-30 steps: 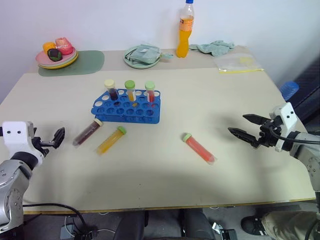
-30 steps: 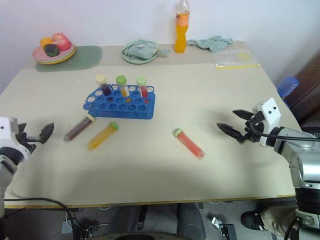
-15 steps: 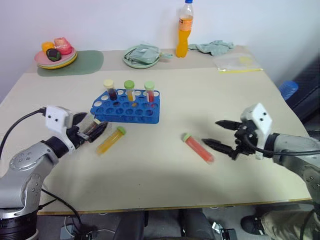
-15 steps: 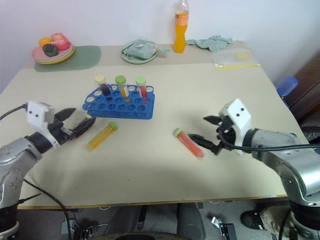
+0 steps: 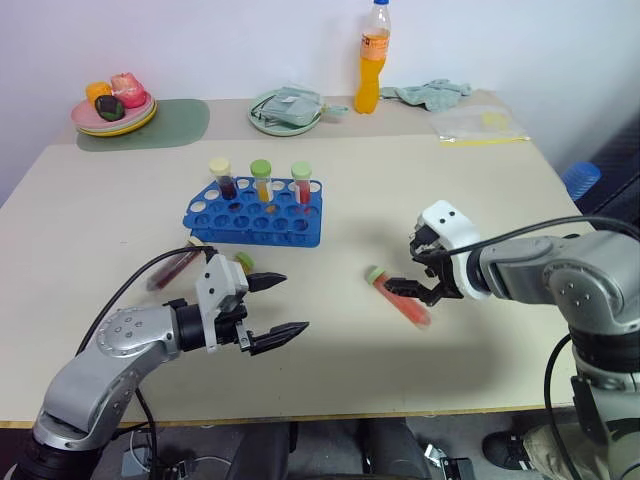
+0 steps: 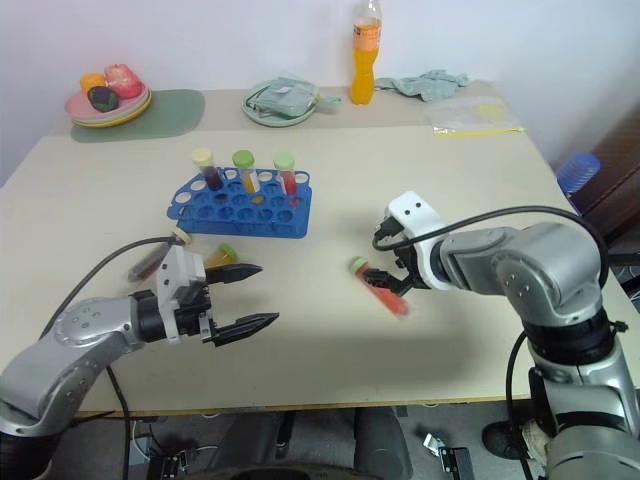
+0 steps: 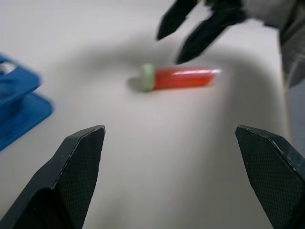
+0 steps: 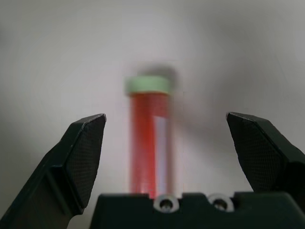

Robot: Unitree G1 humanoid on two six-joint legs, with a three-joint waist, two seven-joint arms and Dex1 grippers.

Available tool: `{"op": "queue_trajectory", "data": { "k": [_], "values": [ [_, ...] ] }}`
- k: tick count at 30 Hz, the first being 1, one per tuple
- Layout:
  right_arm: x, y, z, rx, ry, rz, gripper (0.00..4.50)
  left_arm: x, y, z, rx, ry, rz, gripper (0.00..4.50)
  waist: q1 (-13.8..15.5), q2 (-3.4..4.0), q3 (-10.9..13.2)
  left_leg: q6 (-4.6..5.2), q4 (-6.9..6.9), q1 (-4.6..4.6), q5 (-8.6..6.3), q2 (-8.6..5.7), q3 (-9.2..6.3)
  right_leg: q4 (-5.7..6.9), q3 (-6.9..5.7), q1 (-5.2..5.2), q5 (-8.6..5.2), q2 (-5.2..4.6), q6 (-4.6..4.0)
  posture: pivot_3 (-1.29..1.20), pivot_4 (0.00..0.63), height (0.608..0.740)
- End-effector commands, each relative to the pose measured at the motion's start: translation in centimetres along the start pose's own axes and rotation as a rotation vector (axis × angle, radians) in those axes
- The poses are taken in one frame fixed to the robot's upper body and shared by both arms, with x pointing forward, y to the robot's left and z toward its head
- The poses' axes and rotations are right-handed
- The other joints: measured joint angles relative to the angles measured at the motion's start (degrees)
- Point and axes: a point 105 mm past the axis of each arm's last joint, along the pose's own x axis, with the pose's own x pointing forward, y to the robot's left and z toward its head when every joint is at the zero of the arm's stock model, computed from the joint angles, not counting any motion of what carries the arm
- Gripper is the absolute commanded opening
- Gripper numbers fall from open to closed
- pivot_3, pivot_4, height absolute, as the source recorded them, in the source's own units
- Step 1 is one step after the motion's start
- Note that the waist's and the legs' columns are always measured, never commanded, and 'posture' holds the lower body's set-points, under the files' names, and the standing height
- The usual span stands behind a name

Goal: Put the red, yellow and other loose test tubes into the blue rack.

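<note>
Right wrist view puts the red tube [image 8: 148,138] square between my right hand's [image 5: 412,288] spread fingers — its long axis runs along the hand's pointing line, green cap at the far end. That hand is open, holding nothing, poised just over the tube on the table [image 5: 500,200]. I judge the right arm nearer. My left hand [image 5: 274,307] is open too, empty, aimed across at the tube. Blue rack [image 5: 255,215] sits behind, three tubes upright.
</note>
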Motion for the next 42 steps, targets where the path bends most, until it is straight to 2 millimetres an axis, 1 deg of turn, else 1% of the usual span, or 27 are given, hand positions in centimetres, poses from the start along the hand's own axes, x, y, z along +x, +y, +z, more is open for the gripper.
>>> {"op": "queue_trajectory", "data": {
  "k": [1, 4, 7, 9, 10, 14, 16, 17, 19, 22, 24, 25, 26, 27, 28, 29, 30, 31, 33, 35, 38, 40, 42],
  "values": [
    [0.5, 0.8, 0.3, 0.010, 0.063, 0.073, 4.50, 0.2, -0.3, -0.2, 0.020, -0.007, 0.005, 4.47, -0.3, 0.02, 0.0, 0.01, 0.01, 0.00, 0.00, 0.02, 0.02, 0.00, 0.01, -0.02, 0.00, 0.03, 0.00, 0.00, 0.150, 0.740],
    [1.0, 1.0, 0.3, 0.020, 0.118, 0.100, 4.50, 0.2, -1.2, -1.2, 0.023, 0.022, -0.021, 4.47, -0.4, 0.06, 0.0, 0.02, -0.01, -0.01, -0.01, 0.04, 0.04, 0.01, 0.02, -0.06, 0.00, 0.05, 0.00, 0.00, 0.150, 0.740],
    [1.6, 0.8, 0.1, 0.039, 0.167, 0.093, 4.50, 0.1, -1.9, -1.8, 0.016, 0.028, -0.044, 4.47, -0.1, 0.07, 0.0, 0.03, 0.02, -0.03, -0.01, 0.04, 0.04, 0.00, 0.02, -0.05, 0.00, 0.04, 0.00, 0.00, 0.150, 0.740],
    [1.9, 0.6, 0.2, 0.048, 0.187, 0.082, 3.94, 0.1, -2.1, -2.0, 0.013, 0.027, -0.055, 4.50, 0.1, 0.07, 0.0, 0.03, 0.03, -0.05, -0.01, 0.02, 0.03, 0.00, 0.01, -0.04, 0.00, 0.04, 0.00, 0.00, 0.150, 0.740],
    [2.0, 0.6, 0.2, 0.052, 0.195, 0.085, 3.74, 0.1, -2.2, -2.1, 0.012, 0.027, -0.062, 4.50, 0.1, 0.07, 0.0, 0.03, 0.04, -0.08, -0.01, 0.02, 0.02, 0.00, 0.00, -0.06, 0.00, 0.04, 0.00, 0.00, 0.150, 0.740],
    [2.5, 0.3, 0.2, 0.075, 0.218, 0.077, 1.73, 0.0, -2.6, -2.5, 0.012, 0.028, -0.070, 4.50, 0.0, 0.09, 0.1, 0.05, 0.02, -0.10, -0.02, 0.01, 0.01, -0.01, 0.01, -0.10, 0.00, 0.03, 0.00, 0.00, 0.150, 0.740],
    [2.5, 0.3, 0.2, 0.078, 0.221, 0.076, 0.81, 0.0, -2.6, -2.6, 0.014, 0.029, -0.071, 4.50, -0.1, 0.09, 0.1, 0.05, 0.02, -0.12, -0.02, 0.02, 0.01, 0.00, 0.01, -0.12, 0.00, 0.04, 0.00, 0.00, 0.150, 0.740],
    [2.4, 0.4, 0.3, 0.071, 0.217, 0.078, 0.71, 0.0, -2.7, -2.6, 0.015, 0.030, -0.070, 4.50, -0.1, 0.09, 0.1, 0.05, 0.02, -0.11, -0.02, 0.02, 0.01, 0.00, 0.01, -0.12, 0.00, 0.04, 0.00, 0.00, 0.150, 0.740],
    [2.2, 0.5, 0.6, 0.059, 0.210, 0.079, 0.71, 0.0, -2.7, -2.6, 0.016, 0.030, -0.069, 4.50, -0.1, 0.09, 0.1, 0.05, 0.02, -0.11, -0.02, 0.02, 0.01, 0.00, 0.01, -0.11, 0.00, 0.04, 0.00, 0.00, 0.150, 0.740],
    [1.1, 1.4, 2.6, -0.015, 0.087, 0.085, 0.71, -0.4, -2.3, -2.7, 0.017, 0.035, -0.045, 4.50, -0.1, 0.16, 0.1, 0.06, 0.02, -0.12, -0.03, 0.02, 0.01, 0.00, 0.01, -0.13, 0.00, 0.04, 0.01, 0.00, 0.150, 0.740],
    [0.1, 3.0, 5.5, -0.126, -0.168, 0.112, 0.71, -1.0, -1.1, -2.5, 0.001, 0.015, 0.026, 4.50, -0.1, 0.20, 0.1, 0.06, 0.03, -0.23, -0.02, 0.02, 0.01, 0.03, 0.01, -0.25, 0.01, 0.04, 0.02, 0.00, 0.150, 0.740],
    [-0.6, 3.6, 7.1, -0.198, -0.331, 0.095, 0.71, -1.4, -0.2, -2.2, -0.007, -0.005, 0.075, 4.50, -0.1, 0.20, 0.1, 0.06, 0.03, -0.28, -0.02, 0.03, 0.00, 0.04, 0.01, -0.32, 0.01, 0.06, 0.02, 0.00, 0.150, 0.740],
    [-1.4, 4.3, 8.7, -0.272, -0.500, 0.077, 0.71, -1.9, 0.9, -1.9, -0.016, -0.034, 0.140, 4.50, -0.1, 0.20, 0.1, 0.06, 0.03, -0.30, -0.02, 0.03, -0.02, 0.05, -0.02, -0.33, 0.01, 0.07, 0.03, 0.00, 0.150, 0.740],
    [-2.1, 5.1, 9.7, -0.321, -0.634, 0.090, 0.71, -2.6, 2.6, -1.7, -0.035, -0.075, 0.239, 4.50, 0.0, 0.19, 0.1, 0.06, 0.04, -0.31, -0.03, 0.03, 0.00, 0.04, -0.05, -0.32, 0.01, 0.08, 0.04, 0.00, 0.150, 0.740],
    [-2.3, 5.8, 10.3, -0.343, -0.730, 0.105, 0.71, -3.3, 4.2, -1.6, -0.055, -0.107, 0.337, 4.50, -0.1, 0.19, 0.1, 0.06, 0.04, -0.30, -0.02, 0.02, 0.02, 0.02, -0.08, -0.29, 0.01, 0.08, 0.05, 0.00, 0.150, 0.740],
    [-2.1, 6.3, 10.7, -0.330, -0.815, 0.115, 0.71, -4.2, 6.0, -1.7, -0.071, -0.129, 0.443, 4.50, -0.1, 0.18, 0.1, 0.05, 0.08, -0.30, -0.02, 0.01, 0.04, 0.05, -0.10, -0.28, 0.01, 0.08, 0.06, 0.00, 0.150, 0.740],
    [-1.6, 6.4, 11.2, -0.297, -0.878, 0.100, 0.71, -5.0, 7.4, -1.8, -0.077, -0.145, 0.526, 4.50, -0.2, 0.14, 0.1, 0.05, 0.12, -0.28, -0.02, 0.00, 0.06, 0.09, -0.11, -0.27, 0.01, 0.09, 0.07, 0.00, 0.150, 0.740],
    [-1.0, 6.3, 11.8, -0.279, -0.937, 0.064, 0.71, -5.6, 8.6, -2.0, -0.075, -0.154, 0.594, 4.50, -0.3, 0.11, 0.0, 0.05, 0.14, -0.24, -0.02, 0.01, 0.05, 0.14, -0.11, -0.23, 0.02, 0.10, 0.07, 0.00, 0.150, 0.740],
    [0.3, 6.7, 12.9, -0.244, -1.030, 0.018, 0.71, -6.5, 10.3, -2.1, -0.044, -0.157, 0.690, 4.50, -0.4, 0.12, 0.0, -0.01, 0.13, -0.18, 0.01, 0.00, 0.04, 0.26, -0.08, -0.26, 0.02, 0.10, 0.06, 0.00, 0.150, 0.740],
    [1.6, 7.8, 13.9, -0.230, -1.112, 0.015, 0.71, -6.8, 11.3, -2.1, -0.025, -0.163, 0.735, 4.50, -0.4, 0.12, 0.0, -0.11, 0.10, -0.16, 0.07, -0.02, 0.03, 0.28, -0.05, -0.28, 0.03, 0.10, 0.05, 0.00, 0.150, 0.740],
    [3.6, 8.5, 14.9, -0.174, -1.173, -0.005, 0.71, -6.9, 12.0, -2.3, 0.013, -0.138, 0.752, 4.50, -0.4, 0.12, 0.0, -0.27, 0.05, -0.16, 0.16, -0.03, -0.03, 0.29, -0.01, -0.33, 0.03, 0.09, 0.05, 0.00, 0.150, 0.740],
    [5.1, 8.8, 14.9, -0.157, -1.165, -0.005, 0.71, -7.1, 12.1, -2.5, 0.032, -0.122, 0.758, 4.50, -0.5, 0.13, 0.0, -0.41, 0.02, -0.16, 0.24, -0.03, -0.07, 0.30, 0.00, -0.35, 0.03, 0.10, 0.04, 0.00, 0.150, 0.740],
    [6.2, 9.1, 14.8, -0.147, -1.160, 0.003, 0.71, -7.3, 12.2, -2.5, 0.034, -0.122, 0.770, 4.50, -0.4, 0.13, 0.0, -0.42, 0.02, -0.16, 0.25, -0.04, -0.08, 0.30, 0.01, -0.34, 0.03, 0.09, 0.04, 0.00, 0.150, 0.740]
  ]
}}
